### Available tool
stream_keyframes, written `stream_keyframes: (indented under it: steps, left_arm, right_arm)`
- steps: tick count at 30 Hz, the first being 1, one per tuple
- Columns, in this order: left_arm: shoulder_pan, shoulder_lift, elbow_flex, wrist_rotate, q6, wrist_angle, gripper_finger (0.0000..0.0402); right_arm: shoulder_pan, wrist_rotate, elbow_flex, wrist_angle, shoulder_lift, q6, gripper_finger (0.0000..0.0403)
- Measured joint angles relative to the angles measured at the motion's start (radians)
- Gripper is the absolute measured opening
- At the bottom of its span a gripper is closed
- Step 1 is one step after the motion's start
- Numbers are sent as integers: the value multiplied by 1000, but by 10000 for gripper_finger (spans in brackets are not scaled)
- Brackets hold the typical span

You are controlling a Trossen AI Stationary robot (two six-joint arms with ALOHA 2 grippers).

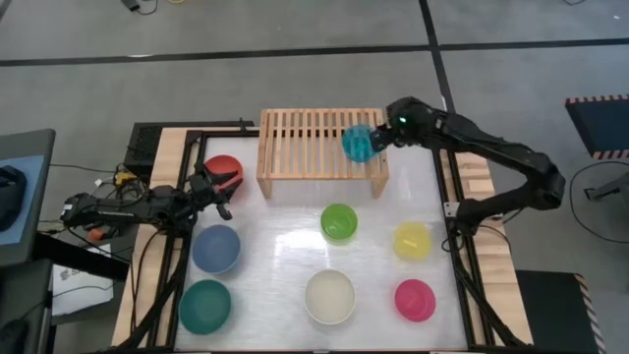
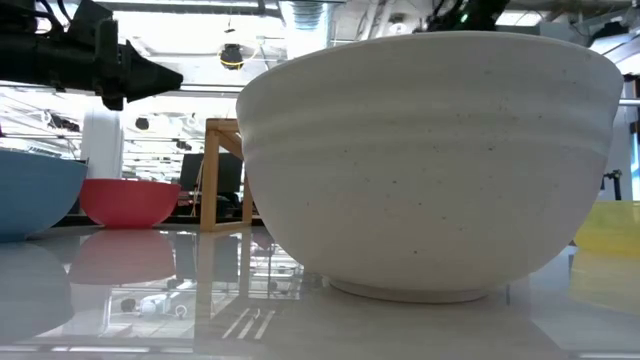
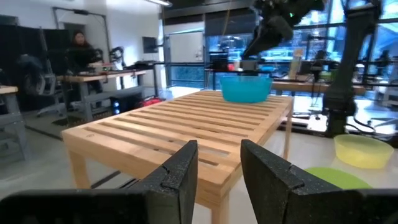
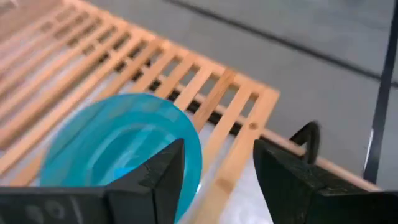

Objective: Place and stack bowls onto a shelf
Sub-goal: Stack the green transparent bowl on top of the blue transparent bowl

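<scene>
The light-wood shelf [image 1: 314, 146] stands at the table's far middle. The light blue bowl [image 1: 359, 144] sits upright on the slats at its right end and also shows in the left wrist view [image 3: 245, 87]. My right gripper [image 4: 217, 171] is open just above that bowl's rim, one finger over the bowl's inside and one outside; I see no touch. My left gripper [image 1: 224, 192] is open and empty, level, well above the red bowl [image 1: 223, 168] at the table's left, pointing at the shelf [image 3: 186, 134].
On the table stand the slate blue bowl [image 1: 215, 248], teal bowl [image 1: 204, 305], cream bowl [image 1: 329, 296], green bowl [image 1: 338, 221], yellow bowl [image 1: 412, 240] and pink bowl [image 1: 415, 299]. The shelf's left and middle slats [image 1: 295, 138] are bare. A person shows far off [image 3: 79, 46].
</scene>
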Motion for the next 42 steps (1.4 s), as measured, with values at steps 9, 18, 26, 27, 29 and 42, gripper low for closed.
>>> stream_keyframes:
  steps: [9, 18, 26, 27, 29, 42]
  left_arm:
    - [-1, 85, 0, 256, -2, 41, 110]
    - [-1, 360, 23, 310, 28, 258, 110]
    - [-1, 651, 183, 299, 29, 262, 110]
    - [-1, 684, 201, 287, 26, 263, 110]
    - [-1, 749, 235, 259, 18, 265, 110]
    - [-1, 941, 335, 226, 59, 262, 110]
  right_arm:
    - [319, 36, -176, 8, -119, 237, 218]
    - [635, 133, -340, 132, -7, 555, 217]
    - [678, 158, -338, 135, 204, 699, 217]
    - [677, 158, -338, 136, 230, 713, 217]
    - [669, 148, -338, 137, 280, 738, 217]
    - [612, 36, -338, 255, 415, 750, 211]
